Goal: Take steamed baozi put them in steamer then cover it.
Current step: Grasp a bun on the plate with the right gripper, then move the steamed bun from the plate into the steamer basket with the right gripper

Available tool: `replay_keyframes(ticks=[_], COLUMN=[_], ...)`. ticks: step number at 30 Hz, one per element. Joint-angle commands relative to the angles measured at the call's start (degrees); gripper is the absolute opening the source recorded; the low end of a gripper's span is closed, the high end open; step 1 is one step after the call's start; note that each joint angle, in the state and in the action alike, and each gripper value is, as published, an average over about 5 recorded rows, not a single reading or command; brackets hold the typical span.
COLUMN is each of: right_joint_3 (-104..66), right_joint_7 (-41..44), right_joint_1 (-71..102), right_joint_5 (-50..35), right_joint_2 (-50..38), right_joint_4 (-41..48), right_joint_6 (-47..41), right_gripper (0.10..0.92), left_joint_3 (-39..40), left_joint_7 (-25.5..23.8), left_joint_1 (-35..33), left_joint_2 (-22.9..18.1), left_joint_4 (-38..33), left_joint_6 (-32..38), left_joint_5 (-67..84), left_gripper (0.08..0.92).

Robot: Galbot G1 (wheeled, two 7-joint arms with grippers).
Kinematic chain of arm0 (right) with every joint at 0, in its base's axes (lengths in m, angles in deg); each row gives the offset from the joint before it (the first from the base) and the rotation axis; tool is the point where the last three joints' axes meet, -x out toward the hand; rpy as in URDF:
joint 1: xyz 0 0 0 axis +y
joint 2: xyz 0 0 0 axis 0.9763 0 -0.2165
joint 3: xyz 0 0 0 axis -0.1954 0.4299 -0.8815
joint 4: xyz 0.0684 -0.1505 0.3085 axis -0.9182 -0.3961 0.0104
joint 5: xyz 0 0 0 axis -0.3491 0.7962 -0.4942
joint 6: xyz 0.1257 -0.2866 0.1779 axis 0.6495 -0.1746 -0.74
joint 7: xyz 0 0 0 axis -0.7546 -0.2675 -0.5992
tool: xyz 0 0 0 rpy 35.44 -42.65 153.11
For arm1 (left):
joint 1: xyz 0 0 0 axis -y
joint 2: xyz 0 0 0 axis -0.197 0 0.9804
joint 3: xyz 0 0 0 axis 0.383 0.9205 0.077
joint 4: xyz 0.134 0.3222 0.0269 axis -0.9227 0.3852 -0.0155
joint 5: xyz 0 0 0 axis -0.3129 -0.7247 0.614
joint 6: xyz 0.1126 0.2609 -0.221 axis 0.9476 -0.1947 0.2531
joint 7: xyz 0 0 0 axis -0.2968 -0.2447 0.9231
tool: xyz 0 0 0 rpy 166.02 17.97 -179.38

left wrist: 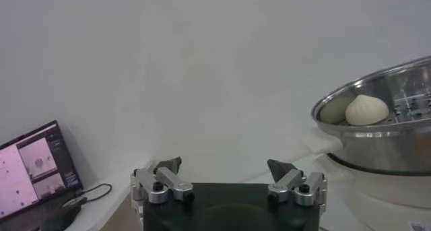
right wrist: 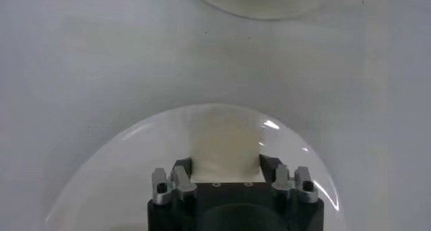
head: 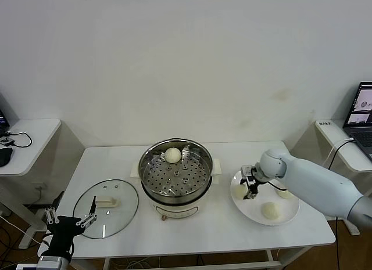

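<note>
Left gripper (head: 72, 219): parked high off the near left corner of the white table (head: 221, 229), fingers spread wide, nothing between them.

Cover (head: 107, 207): clear glass lid with metal rim and cream handle, lying flat on the table just beyond the left gripper, apart from it.

Right gripper (head: 250, 186): down over the left part of the white plate (head: 256, 216), near the table's right end. Its fingers (right wrist: 180, 174) sit against both sides of a steamed baozi (right wrist: 225, 148), closed in on it; the bun rests on the plate beneath the gripper.

Further baozi on the plate: one (head: 270, 210) on the near side of the right gripper, a little apart from it; another (head: 284, 193) beside the gripper toward the table's right end, partly hidden by the arm.

Steamer (head: 175, 178): shiny steel pot on a white base, at the table's centre, between the two grippers, to the left of the right gripper and just beside the plate. Uncovered, perforated tray showing.

Baozi in steamer (head: 172, 155): single bun on the far part of the tray, well beyond both grippers.

Laptop (head: 361, 116): open on a side table at far right, past the right arm.
</note>
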Motion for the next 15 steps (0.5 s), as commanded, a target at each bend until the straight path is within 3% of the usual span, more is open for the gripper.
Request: replay_keyframes(ticks=[1,15], right_joint_3=[0.3,15.1], right_joint_7=[1.1,1.5], right_joint_1=[-3.4,-32.6], right_joint_5=[-1.8,-14.3], right_joint_2=[-1.4,-7.2], right_joint_4=[-2.1,-11.2], right_joint_6=[-0.5,-3.3], right_gripper=[0.612,0.620], left_joint_3=[0.1,0.4], left_joint_7=[0.0,0.0], left_joint_1=[0.0,0.8], left_joint_2=[0.1,0.8], left_joint_4=[-0.1,0.0], left_joint_6=[0.0,0.0], left_joint_5=[0.0,0.5], left_gripper=[0.823,0.823])
